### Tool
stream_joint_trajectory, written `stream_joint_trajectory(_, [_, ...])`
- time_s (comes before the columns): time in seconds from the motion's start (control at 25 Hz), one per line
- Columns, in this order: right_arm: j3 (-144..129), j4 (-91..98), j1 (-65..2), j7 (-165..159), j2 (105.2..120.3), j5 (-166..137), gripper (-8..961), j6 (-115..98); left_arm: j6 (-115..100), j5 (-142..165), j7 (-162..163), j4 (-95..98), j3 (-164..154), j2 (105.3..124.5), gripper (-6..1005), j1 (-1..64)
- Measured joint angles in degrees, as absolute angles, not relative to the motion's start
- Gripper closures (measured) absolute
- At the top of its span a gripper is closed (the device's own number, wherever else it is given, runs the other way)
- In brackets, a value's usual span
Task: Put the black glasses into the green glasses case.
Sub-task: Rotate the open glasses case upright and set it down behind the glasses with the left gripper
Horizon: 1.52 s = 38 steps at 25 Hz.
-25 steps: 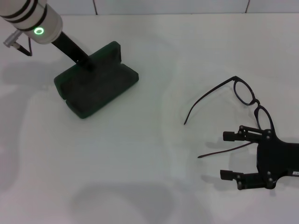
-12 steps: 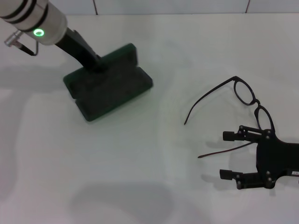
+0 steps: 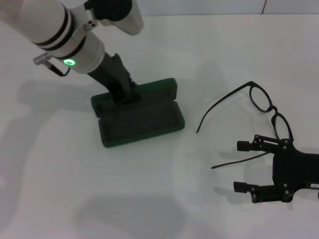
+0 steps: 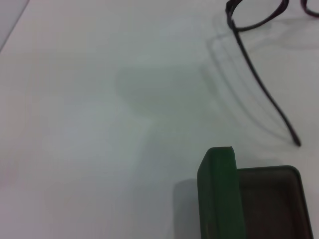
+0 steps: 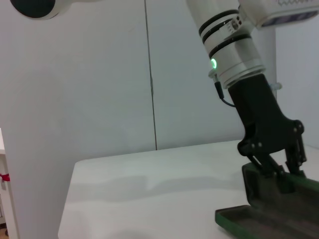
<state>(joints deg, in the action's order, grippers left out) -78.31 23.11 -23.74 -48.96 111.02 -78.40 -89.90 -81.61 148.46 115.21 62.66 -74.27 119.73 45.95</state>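
Our left end effector (image 3: 124,92) is closed on the lid of the open green glasses case (image 3: 142,119). Our right end effector (image 3: 241,167), spread wide and holding nothing, hovers partly over the black glasses (image 3: 261,102) on the tabletop (image 3: 159,199).

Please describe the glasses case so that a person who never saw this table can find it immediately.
On the white table, look left of centre, where the left gripper grips a dark green rectangular hard case. It lies open, lid upright, showing dark lining. It is the only green, boxy thing; the thin black-framed glasses lie apart, to its right.
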Motion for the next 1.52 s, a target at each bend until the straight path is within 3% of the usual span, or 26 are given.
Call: stream_joint_trajectory(1.52, [-78.7,23.1,-23.0,-48.9,111.45,-78.4,96,-90.5,-73.4,146.7,113.3,63.9,-86.3,119.79,767,46.7])
